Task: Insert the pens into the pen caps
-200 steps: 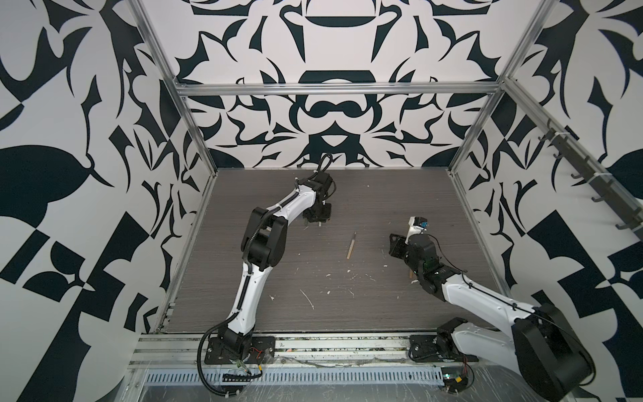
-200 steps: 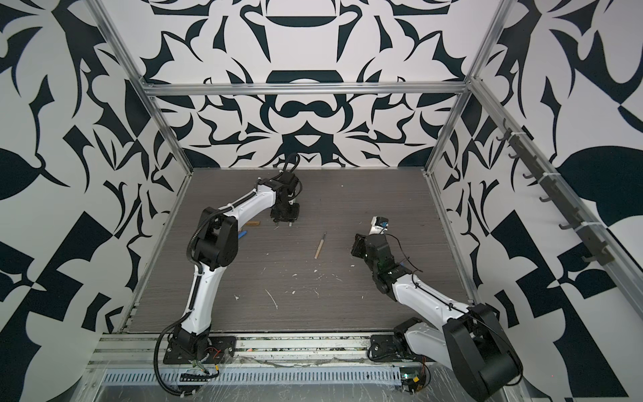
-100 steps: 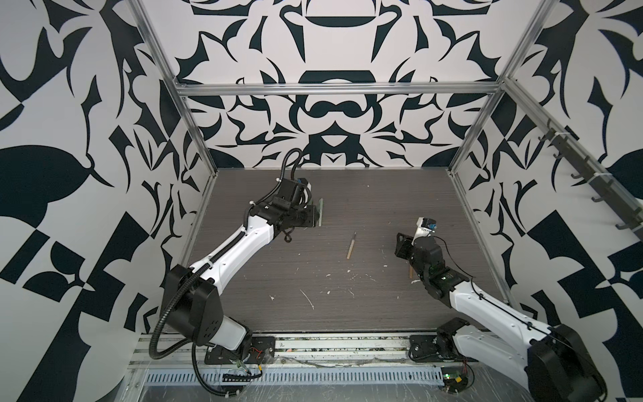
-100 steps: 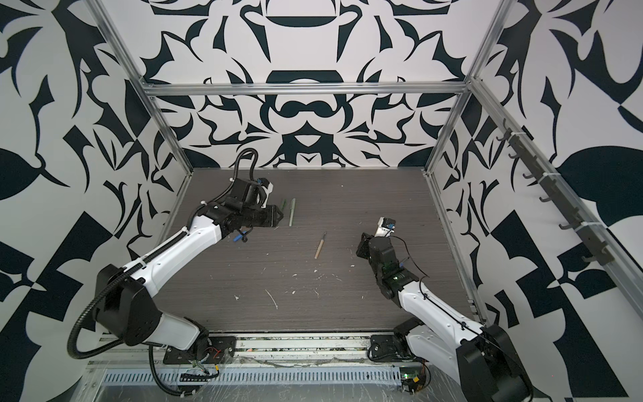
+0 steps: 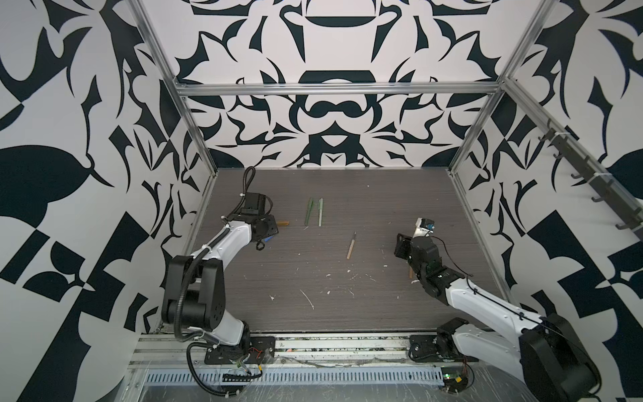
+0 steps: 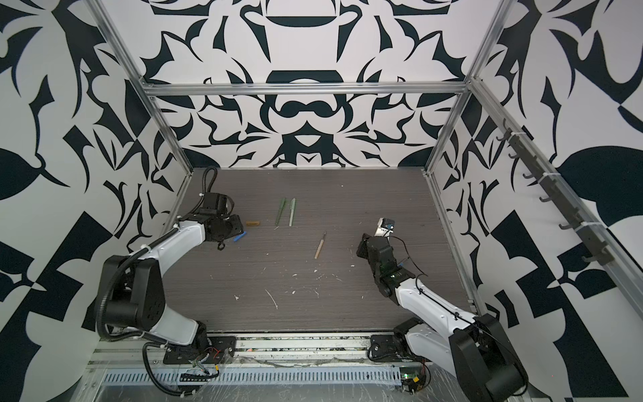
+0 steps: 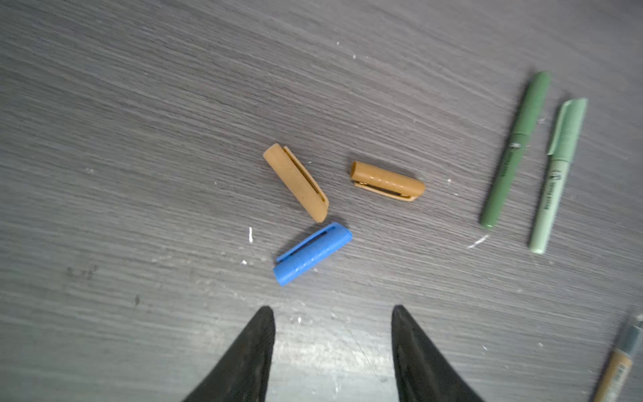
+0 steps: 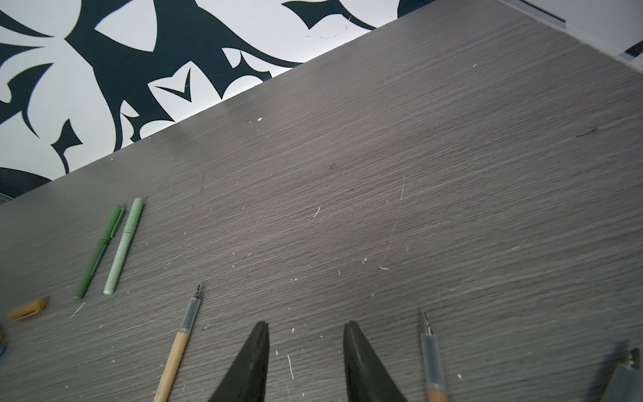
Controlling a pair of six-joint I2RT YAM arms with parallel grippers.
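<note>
Grey wood-grain worktop (image 5: 313,285), littered with white flecks, black-and-white patterned walls on three sides.

Toward the far edge, left of middle: slim dark green capped pen (image 5: 308,211) and slim pale green capped pen (image 5: 320,212), parallel and just beside each other. They read as the finished pair, parked clear.

Near the left edge are three loose caps in a cluster: stubby tan clip cap (image 7: 295,181), stubby orange-brown clip cap (image 7: 388,181), stubby blue clip cap (image 7: 311,254). The left gripper (image 7: 331,309) hangs near them, jaws spread, nothing between; likely lining up on a cap.

Mid-worktop lies a bare tan pen (image 5: 351,245), dark tip toward the far edge. The right gripper (image 8: 306,323) sits toward the right edge, jaws parted and empty, with a bare orange-brown pen (image 8: 431,355) just beside it. Pens lie its side, caps the other, so probably one arm per half.
</note>
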